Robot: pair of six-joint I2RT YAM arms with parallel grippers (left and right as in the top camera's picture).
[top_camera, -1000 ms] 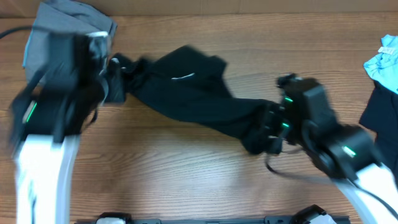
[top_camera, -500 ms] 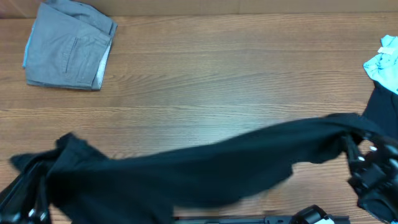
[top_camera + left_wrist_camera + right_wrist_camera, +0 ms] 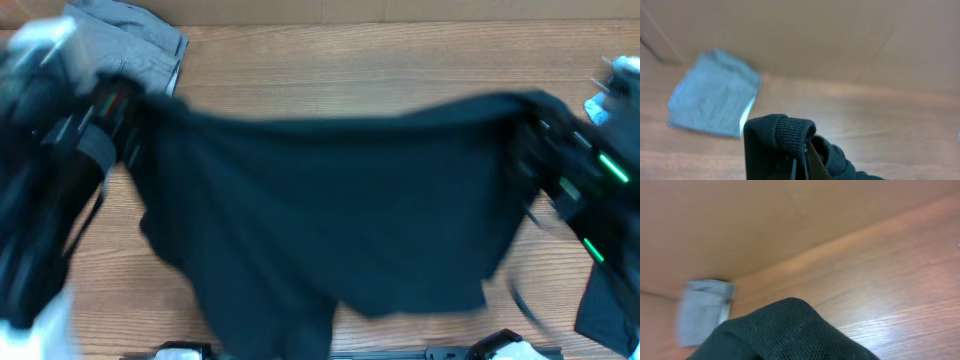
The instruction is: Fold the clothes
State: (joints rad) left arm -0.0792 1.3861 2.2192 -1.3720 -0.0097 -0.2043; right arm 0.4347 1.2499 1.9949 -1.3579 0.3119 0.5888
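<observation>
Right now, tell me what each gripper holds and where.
Both hold the black garment, spread between them: the left gripper grips one upper corner, the right gripper the opposite upper corner.

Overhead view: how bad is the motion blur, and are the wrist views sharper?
Overhead: left arm and right arm smeared by motion, black garment soft-edged. Left wrist: garment's knit hem crisp, grey folded clothes soft. Right wrist: weave crisp, table blurred.
</observation>
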